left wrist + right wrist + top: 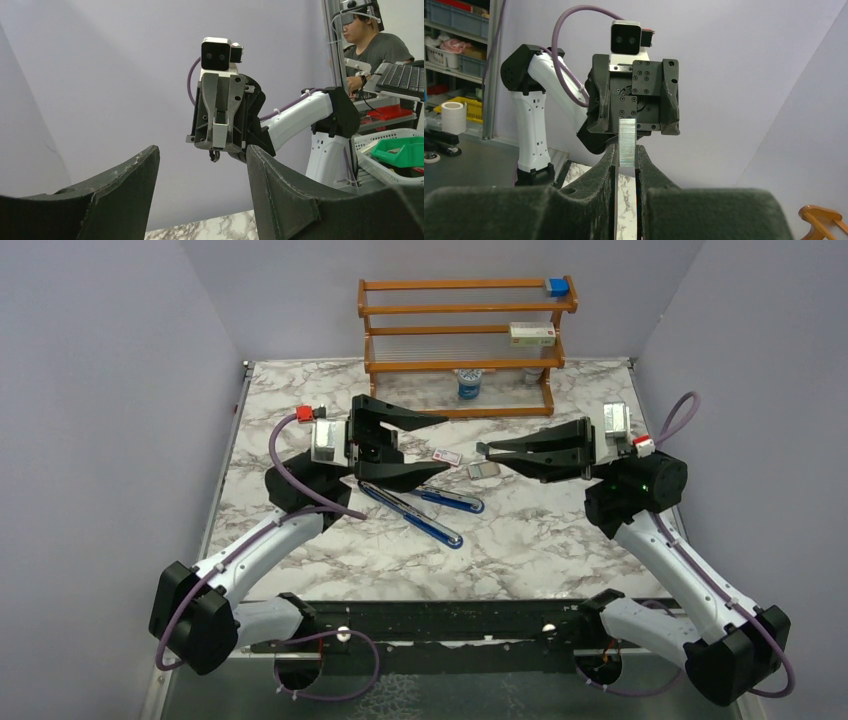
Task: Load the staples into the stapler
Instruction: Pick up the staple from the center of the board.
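The blue stapler (420, 508) lies open on the marble table, its two arms spread in a V, below and between the grippers. My right gripper (482, 450) is shut on a strip of silver staples (627, 142), held upright between the fingertips (609, 160) above the table. The strip also shows in the left wrist view (219, 131), where my right gripper (219, 144) faces the camera. My left gripper (447, 444) is open and empty, hovering above the stapler's hinge end and facing the right gripper. Its fingers (142, 170) stand wide apart. The stapler is out of both wrist views.
A small pink-and-white box (447, 455) and a grey tray (483, 471) lie between the gripper tips. A wooden shelf (460, 365) stands at the back with a blue block (557, 286), a flat box (532, 334) and a blue cylinder (468, 386).
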Controlling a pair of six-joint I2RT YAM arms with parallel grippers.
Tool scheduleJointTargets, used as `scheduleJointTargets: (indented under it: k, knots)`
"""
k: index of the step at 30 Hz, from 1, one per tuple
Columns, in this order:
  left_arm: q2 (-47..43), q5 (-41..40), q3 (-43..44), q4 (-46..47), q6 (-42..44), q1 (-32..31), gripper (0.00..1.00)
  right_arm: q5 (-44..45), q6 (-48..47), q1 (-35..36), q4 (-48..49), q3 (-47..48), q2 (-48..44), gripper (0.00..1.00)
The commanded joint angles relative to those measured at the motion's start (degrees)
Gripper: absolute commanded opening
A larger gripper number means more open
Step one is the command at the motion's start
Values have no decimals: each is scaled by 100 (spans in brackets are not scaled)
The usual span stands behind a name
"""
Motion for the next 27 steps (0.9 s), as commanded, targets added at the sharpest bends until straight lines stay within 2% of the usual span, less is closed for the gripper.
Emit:
scheduleJointTargets:
  k: [1,6,27]
  knots:
    - [145,-216,224,533,-241,-110,68,-232,131,6,324,124,24,5]
    - [344,-246,235,959,-510,-194,67,-265,316,6,566,135,150,5]
    - [629,-525,168,976,-144,-578,66,-363,726,6,949,132,467,5]
